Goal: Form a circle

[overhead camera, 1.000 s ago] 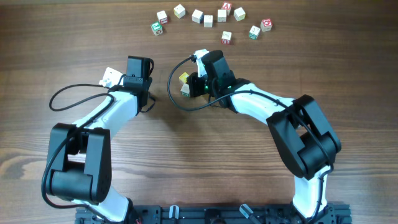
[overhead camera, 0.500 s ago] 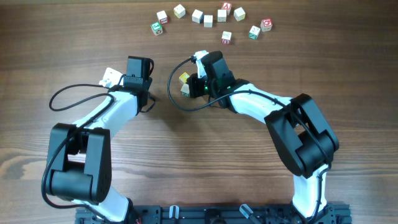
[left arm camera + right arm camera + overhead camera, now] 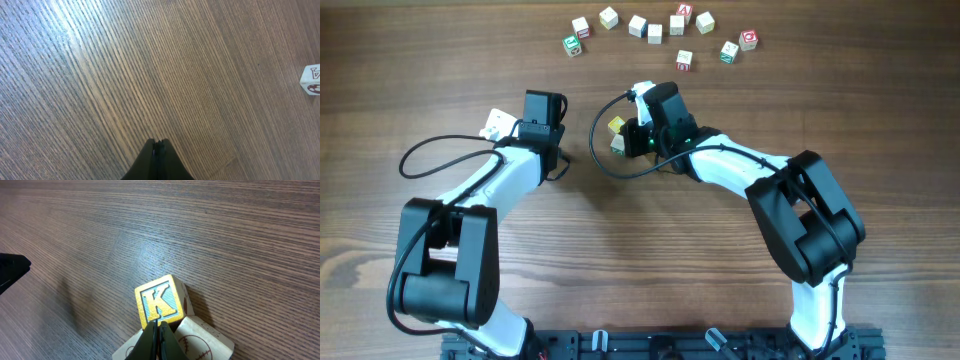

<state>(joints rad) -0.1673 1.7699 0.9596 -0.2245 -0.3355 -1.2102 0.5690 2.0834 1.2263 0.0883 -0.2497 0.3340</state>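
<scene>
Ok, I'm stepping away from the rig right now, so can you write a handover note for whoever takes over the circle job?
Left gripper: shut, empty, over bare table; a stray block lies off to its side.
Right gripper: shut, holding nothing, tips at the near edge of the yellow K block; a pale block sits beside it.
Other blocks: a loose arc at the far side.
Done: an arc only, no closed circle.
Left: bring in the strays and close the ring.

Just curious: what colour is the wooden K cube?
The wooden K cube is yellow; right wrist view.
</scene>
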